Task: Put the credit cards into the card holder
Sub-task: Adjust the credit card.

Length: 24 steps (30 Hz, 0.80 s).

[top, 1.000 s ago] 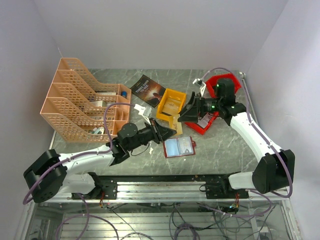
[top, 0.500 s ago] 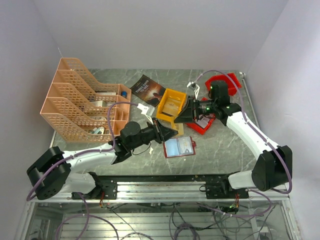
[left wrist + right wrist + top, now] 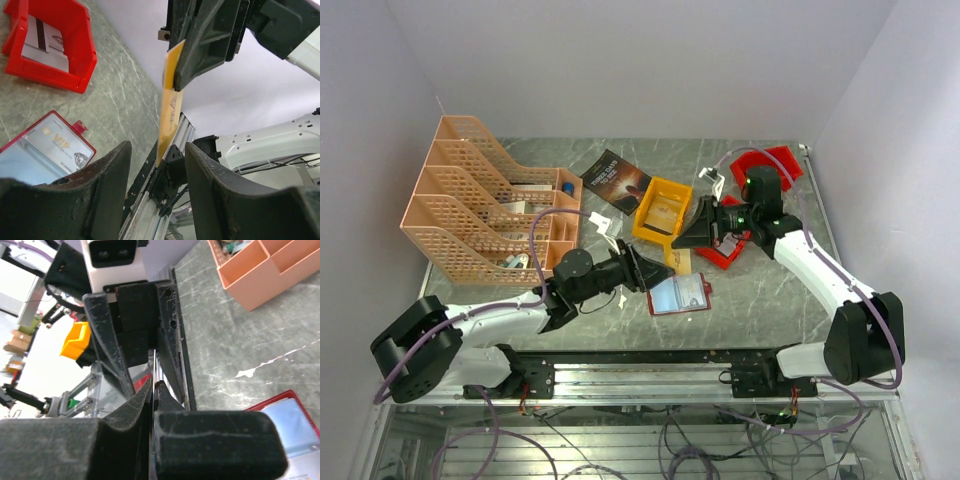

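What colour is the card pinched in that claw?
Orange-yellow. The card shows best in the left wrist view, held by the right gripper.

Handover above the card holder [image 3: 679,295]. The yellow card [image 3: 170,107] has passed from the left gripper [image 3: 658,270] to the right gripper [image 3: 680,238]. Left jaws, formerly closed, now parted. Right jaws, formerly apart, now clamped, and moved nearer the holder.

Dark red card holder [image 3: 678,294] open flat, yellow card [image 3: 169,107] upright, clamped by right end effector [image 3: 174,81]
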Available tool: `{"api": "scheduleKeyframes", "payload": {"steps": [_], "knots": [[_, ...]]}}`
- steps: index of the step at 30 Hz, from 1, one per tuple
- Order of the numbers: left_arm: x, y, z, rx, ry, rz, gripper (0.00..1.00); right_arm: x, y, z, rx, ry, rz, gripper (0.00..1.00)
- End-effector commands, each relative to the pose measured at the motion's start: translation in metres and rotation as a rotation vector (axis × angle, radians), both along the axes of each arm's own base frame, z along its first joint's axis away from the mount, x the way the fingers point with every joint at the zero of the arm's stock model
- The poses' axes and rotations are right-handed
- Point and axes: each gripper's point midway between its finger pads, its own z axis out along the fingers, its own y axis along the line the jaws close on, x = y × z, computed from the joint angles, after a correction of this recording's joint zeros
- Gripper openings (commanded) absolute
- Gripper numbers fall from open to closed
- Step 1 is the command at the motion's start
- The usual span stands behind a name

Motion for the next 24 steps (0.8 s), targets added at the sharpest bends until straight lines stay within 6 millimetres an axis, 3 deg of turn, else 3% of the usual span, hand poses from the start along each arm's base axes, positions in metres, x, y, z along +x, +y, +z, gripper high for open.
{"api": "scheduleKeyframes", "payload": {"steps": [1,10,15,16,18,22,24], "knots": [[-0.009,0.005,0.015,-0.103,-0.039,-0.057,0.58,-0.016,-0.003,0.014,0.074,0.005,0.066,0.00],[-0.009,-0.010,0.027,-0.129,-0.065,-0.121,0.53,-0.019,-0.003,0.011,0.078,0.015,0.080,0.00],[-0.009,-0.015,0.026,-0.129,-0.062,-0.136,0.23,-0.022,-0.003,0.010,0.080,0.011,0.085,0.00],[-0.009,-0.015,0.025,-0.132,-0.063,-0.140,0.10,-0.022,-0.003,0.010,0.079,0.009,0.087,0.00],[-0.010,-0.015,0.024,-0.136,-0.063,-0.143,0.07,-0.023,-0.003,0.009,0.079,0.003,0.090,0.00],[-0.011,-0.011,0.017,-0.126,-0.062,-0.146,0.07,-0.020,-0.007,0.008,0.066,-0.053,0.079,0.24],[-0.011,-0.006,0.013,-0.118,-0.059,-0.153,0.07,-0.017,-0.010,0.007,0.053,-0.071,0.063,0.29]]}}
